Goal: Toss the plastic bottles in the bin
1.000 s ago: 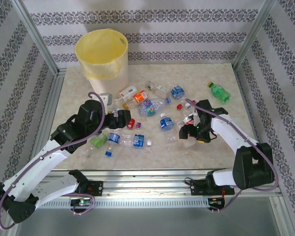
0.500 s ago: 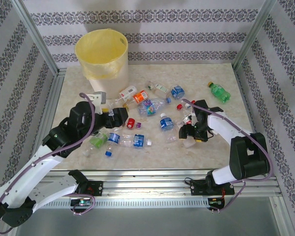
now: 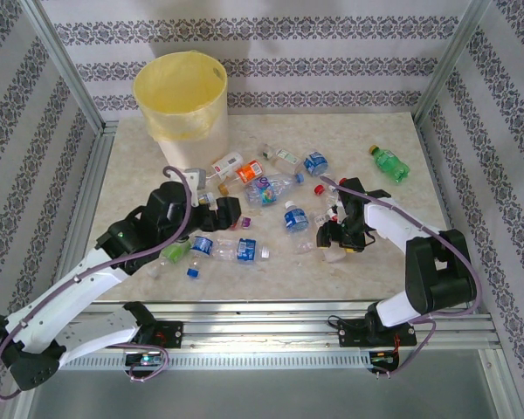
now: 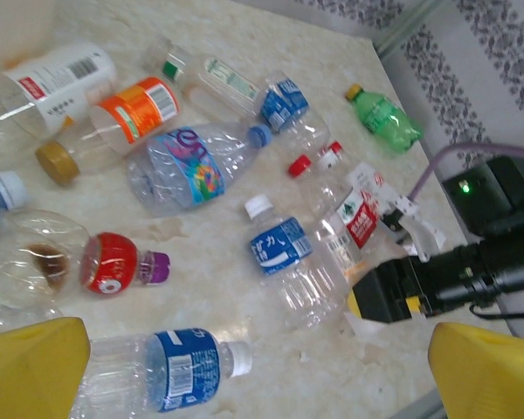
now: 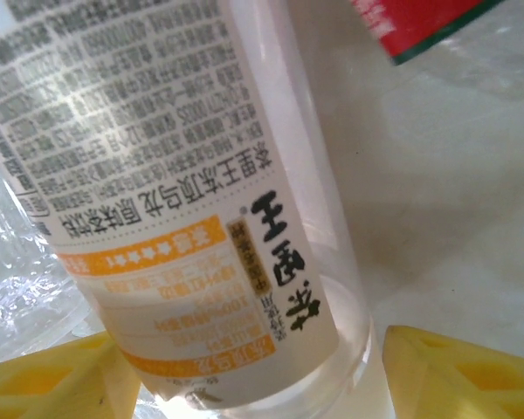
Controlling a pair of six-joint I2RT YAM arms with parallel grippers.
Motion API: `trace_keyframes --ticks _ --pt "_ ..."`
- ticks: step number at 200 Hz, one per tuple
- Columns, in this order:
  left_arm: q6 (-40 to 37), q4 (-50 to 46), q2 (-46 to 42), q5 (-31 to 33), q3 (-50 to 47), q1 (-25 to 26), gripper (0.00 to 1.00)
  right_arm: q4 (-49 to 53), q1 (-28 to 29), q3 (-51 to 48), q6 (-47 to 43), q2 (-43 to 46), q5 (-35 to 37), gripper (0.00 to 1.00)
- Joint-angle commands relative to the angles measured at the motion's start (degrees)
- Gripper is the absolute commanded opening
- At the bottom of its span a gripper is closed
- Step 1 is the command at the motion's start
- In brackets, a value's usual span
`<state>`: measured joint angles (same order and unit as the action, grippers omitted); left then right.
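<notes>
The right gripper (image 3: 339,243) was down on the table (image 3: 402,262), toward the near edge and right of the middle, over a clear bottle with a white label and orange band (image 5: 201,201). In the right wrist view this bottle lay flat between the two yellow fingers (image 5: 463,371). Its long axis ran from the gap between them up and away to the left, so the jaws crossed the body rather than lying along it. The jaws stood apart on either side of the bottle. A sliver of table showed between the bottle and the right-hand finger, while the other finger sat too close to tell whether it touched. The straddle looked square enough for a clean pinch on the round body, though the smooth wall could roll or slip.

A red-labelled bottle (image 5: 419,22) lay just beyond it, close enough to be nudged.

The left gripper (image 4: 253,375) hung with its jaws spread wide and empty above the left part of the scatter, a blue-labelled bottle (image 4: 179,371) lying below it.

The bin (image 3: 196,131) stood at the far left corner, well apart from the right gripper. Most of the plastic bottles (image 3: 271,188) lay between the two, so the left arm was the nearer to the bin.
</notes>
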<state>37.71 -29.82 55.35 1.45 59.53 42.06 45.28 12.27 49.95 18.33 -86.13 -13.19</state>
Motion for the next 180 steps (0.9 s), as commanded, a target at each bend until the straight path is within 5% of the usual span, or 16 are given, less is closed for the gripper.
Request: trace_keyframes --ticks 1,99,180 --pt "-0.73 1.16 0.17 2.06 3.76 1.43 1.0 -0.3 0.55 0.95 1.36 -2.08 2.84 0.68" --pt "-0.45 2.78 0.7 -2.0 4.82 1.97 1.0 -1.8 1.15 -0.65 2.27 -1.45 1.38 0.53" --pt "1.64 8.09 4.74 -4.21 5.18 2.05 1.0 2.77 2.3 -0.25 3.61 12.58 -3.58 0.34"
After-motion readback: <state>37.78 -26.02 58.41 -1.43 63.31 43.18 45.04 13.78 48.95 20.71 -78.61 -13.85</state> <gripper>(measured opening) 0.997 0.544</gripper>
